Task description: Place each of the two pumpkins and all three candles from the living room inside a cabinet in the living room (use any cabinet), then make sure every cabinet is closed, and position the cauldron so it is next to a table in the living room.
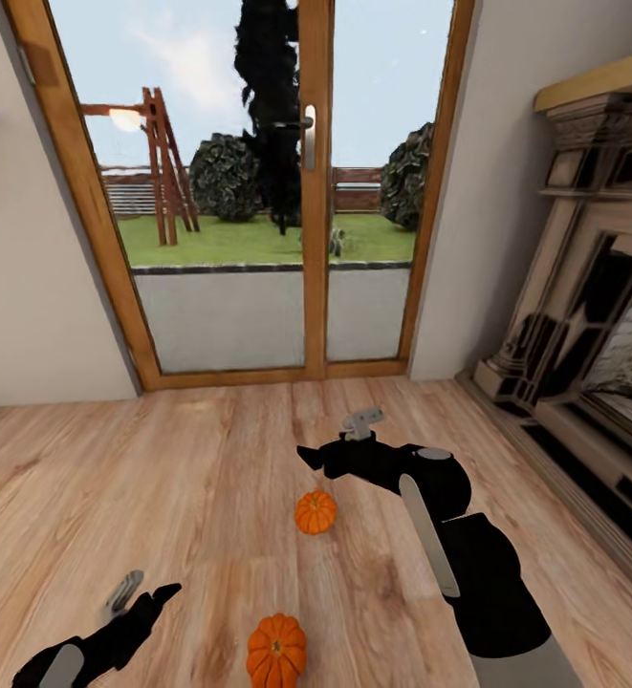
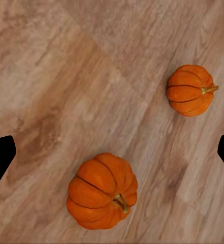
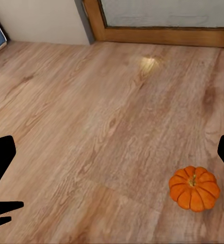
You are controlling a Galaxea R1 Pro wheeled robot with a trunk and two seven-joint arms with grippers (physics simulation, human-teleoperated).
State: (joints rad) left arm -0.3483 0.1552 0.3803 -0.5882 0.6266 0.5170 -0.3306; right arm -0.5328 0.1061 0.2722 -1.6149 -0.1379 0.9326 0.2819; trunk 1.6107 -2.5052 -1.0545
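ribbed orange pumpkins, wood-grain floor

Below my tools the wooden plank floor runs up to the glass door's frame. Two pumpkins sit directly on it, well apart from each other: the farther pumpkin just beneath and beside my right tool, the nearer pumpkin beside my left tool.
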